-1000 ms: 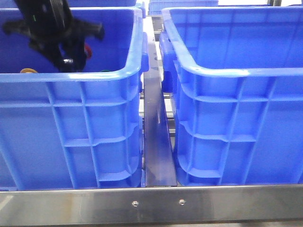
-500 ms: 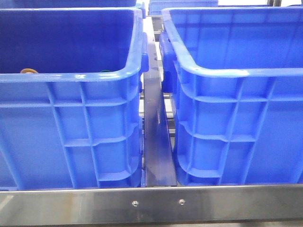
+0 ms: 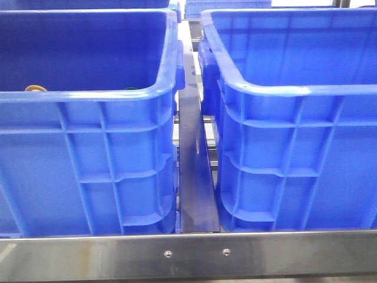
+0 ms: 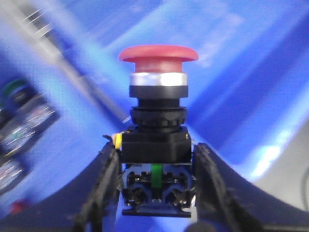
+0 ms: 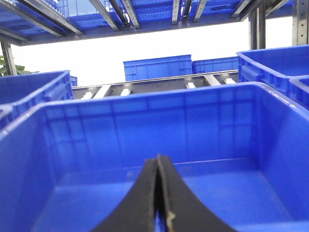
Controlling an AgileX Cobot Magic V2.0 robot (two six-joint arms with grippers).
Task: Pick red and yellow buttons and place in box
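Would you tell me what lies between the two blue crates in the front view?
Between the left crate and right crate, the front view shows only a bare metal rail.

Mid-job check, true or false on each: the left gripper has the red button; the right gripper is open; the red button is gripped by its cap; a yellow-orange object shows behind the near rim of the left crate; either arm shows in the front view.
1. The left gripper holds the red button. True.
2. The right gripper is open. False: its fingers are pressed together with nothing between them.
3. The red button is gripped by its cap. False: the fingers clamp its black body, and the cap stands clear above them.
4. A yellow-orange object peeks over the near rim of the left crate. True.
5. An arm shows in the front view. False: only the crates and the metal frame show.
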